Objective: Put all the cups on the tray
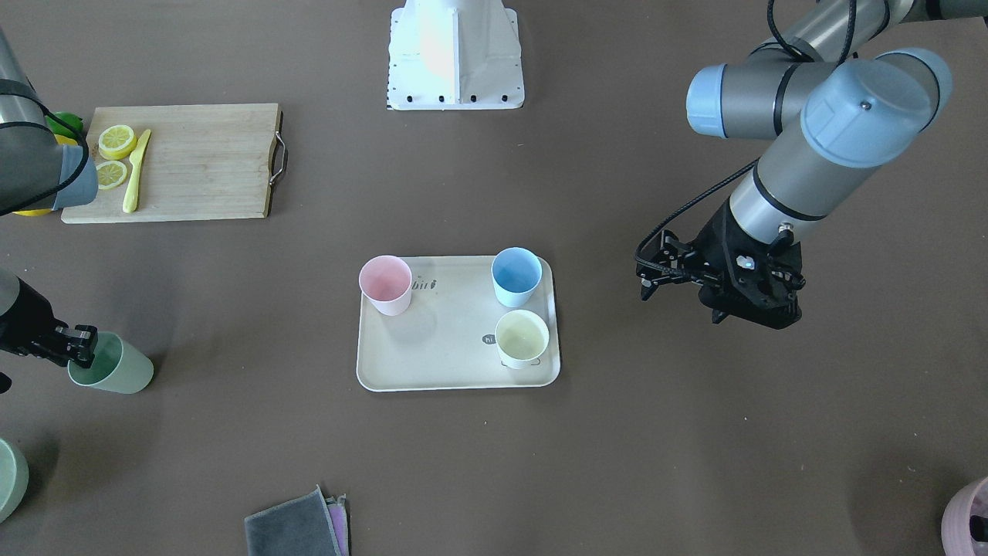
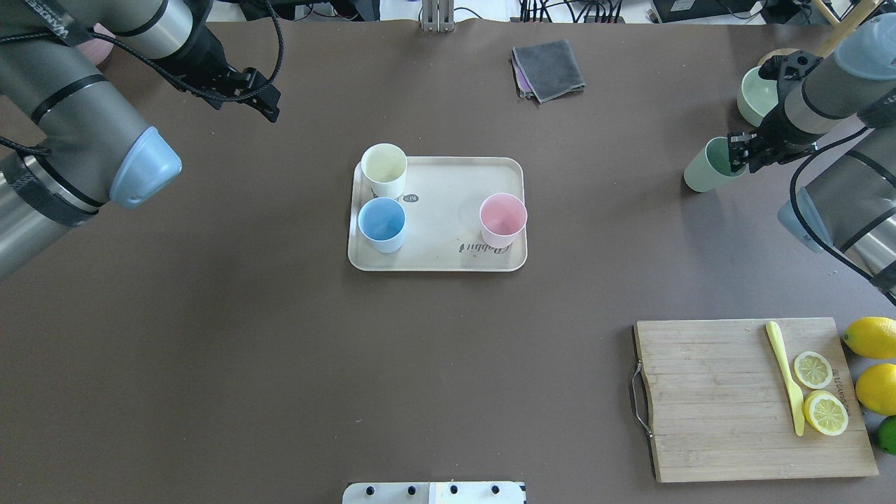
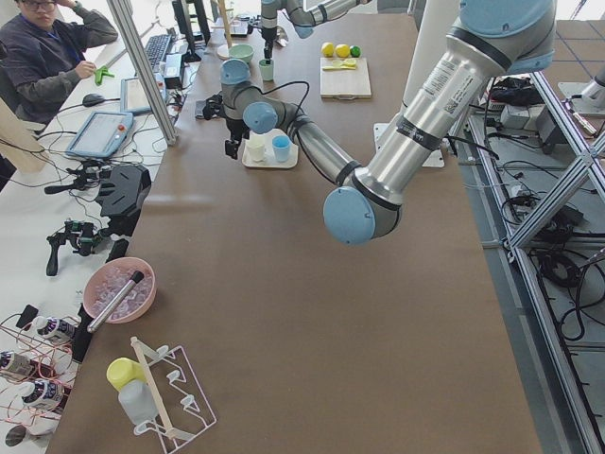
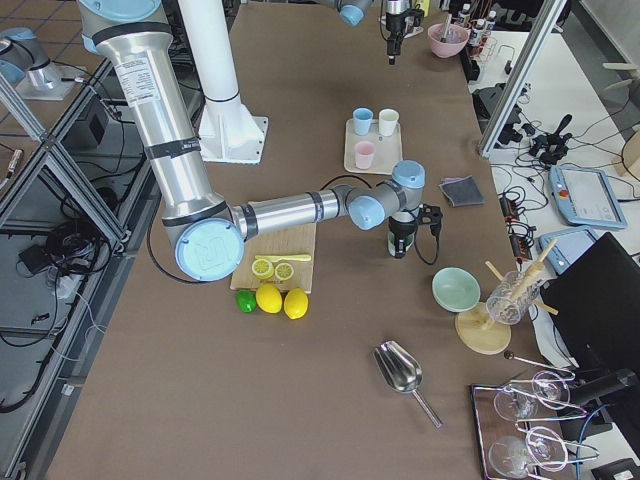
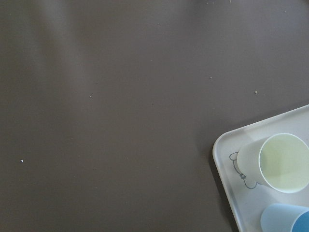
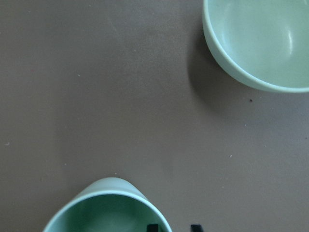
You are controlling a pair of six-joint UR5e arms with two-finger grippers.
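Sage-green cup (image 2: pixel 702 172); cream tray (image 2: pixel 448 224)

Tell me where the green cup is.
In the overhead view the green cup stands on the table far right of the tray, near the green bowl, with the right gripper at its rim.

Cutting board (image 2: pixel 707 406) — lemons (image 2: pixel 870 337), cloth (image 2: pixel 549 66).
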